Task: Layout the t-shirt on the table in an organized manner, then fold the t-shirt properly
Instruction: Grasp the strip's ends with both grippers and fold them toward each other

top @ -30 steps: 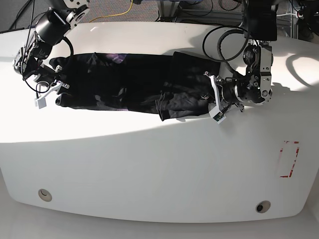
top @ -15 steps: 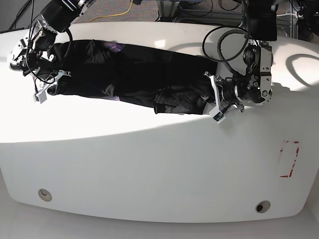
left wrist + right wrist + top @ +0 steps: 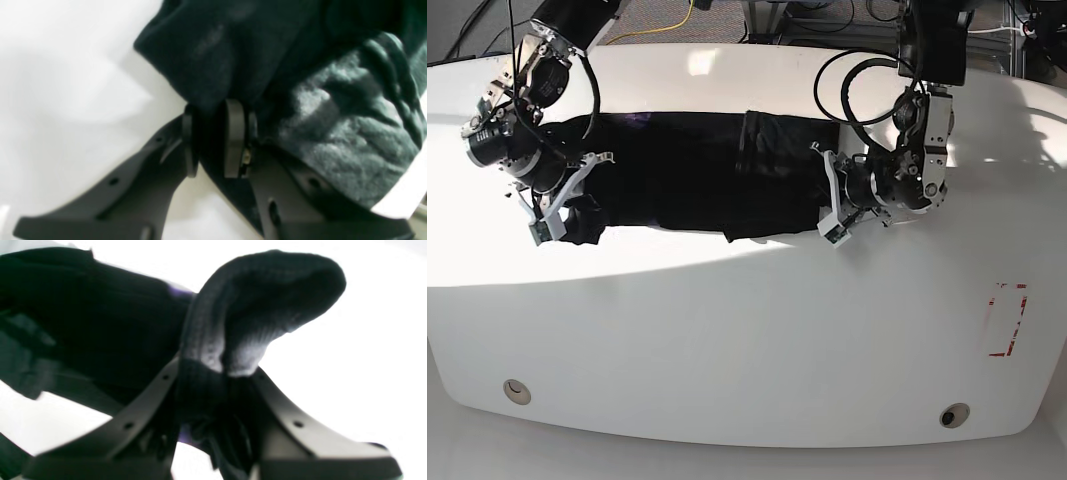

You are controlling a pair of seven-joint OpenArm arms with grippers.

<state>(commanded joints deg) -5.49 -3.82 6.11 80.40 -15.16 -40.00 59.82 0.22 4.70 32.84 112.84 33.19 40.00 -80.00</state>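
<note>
Base view showed the right gripper (image 3: pixel 562 205) at the left end of the black t-shirt (image 3: pixel 687 180), which lay stretched in a long crumpled band across the far half of the glossy white table (image 3: pixel 747 340). A faint purple patch (image 3: pixel 637 118) showed near its far edge. No writing could be read anywhere. At the band's other end sat the left gripper (image 3: pixel 832 195). Wrist views showed each gripper pinched nearly closed on bunched fabric: the right gripper's hold hid its tips; the left gripper's fingertips (image 3: pixel 233 136) clamped a fold. A red dashed rectangle (image 3: pixel 1007 320) marked the table's near right.
</note>
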